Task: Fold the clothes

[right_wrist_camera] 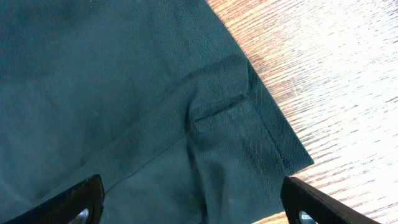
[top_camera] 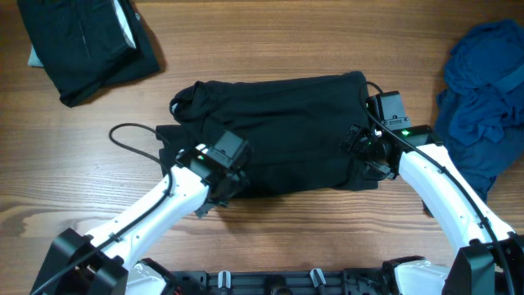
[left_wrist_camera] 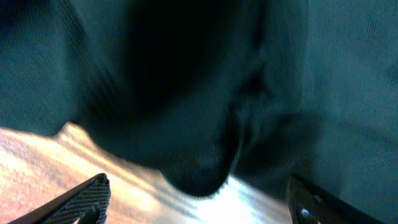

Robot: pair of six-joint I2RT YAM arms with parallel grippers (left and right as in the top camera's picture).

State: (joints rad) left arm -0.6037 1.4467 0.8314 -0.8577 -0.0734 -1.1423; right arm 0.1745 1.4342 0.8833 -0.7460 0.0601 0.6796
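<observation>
A folded dark bundle (top_camera: 86, 45) lies at the far left of the wooden table (top_camera: 246, 41). A black cable (top_camera: 123, 135) loops beside the black garment (top_camera: 286, 115), which is spread flat at the table's centre. The left gripper (left_wrist_camera: 198, 200) hangs over the garment's near left edge, fingers spread wide and holding nothing. The right gripper (right_wrist_camera: 193, 202) hangs over the hemmed right corner, also wide apart and empty. A heap of blue clothes (top_camera: 483, 98) sits at the far right.

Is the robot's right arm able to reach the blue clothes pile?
Probably yes. The blue clothes pile sits close to the right hand, which is open, and nothing lies between them.
</observation>
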